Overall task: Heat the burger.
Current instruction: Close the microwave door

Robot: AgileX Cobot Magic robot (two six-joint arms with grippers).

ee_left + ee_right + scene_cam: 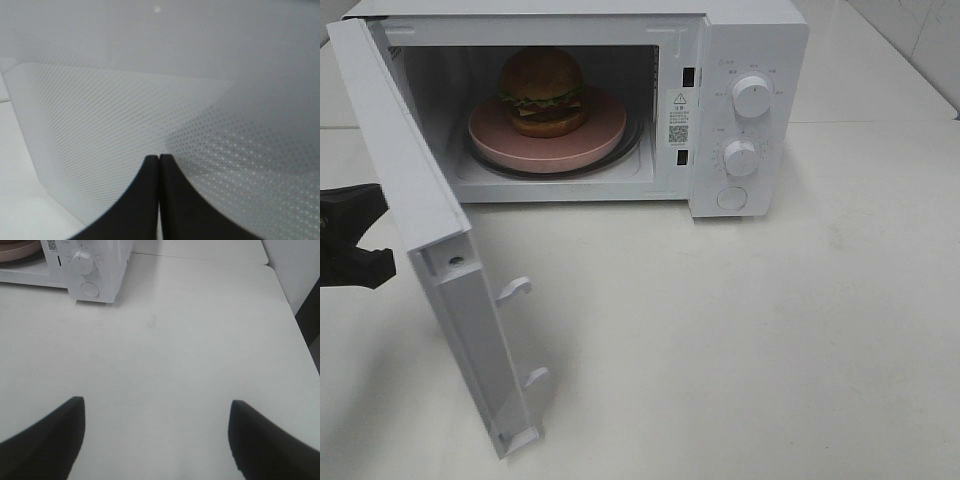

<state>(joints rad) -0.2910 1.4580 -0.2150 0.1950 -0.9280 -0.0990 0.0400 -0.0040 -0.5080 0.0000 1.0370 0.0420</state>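
Looking at a glossy golden-brown burger (542,90), lettuce at the edge, parked on the pink plate (548,145) inside the open microwave (750,40). Left claw (159,159) pressed together near the door (440,260), right claw (155,402) spread over the bench (200,340).

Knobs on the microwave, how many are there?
2. The upper knob sits high on the control panel; the lower knob is right below it. The flat round button underneath is not a knob.
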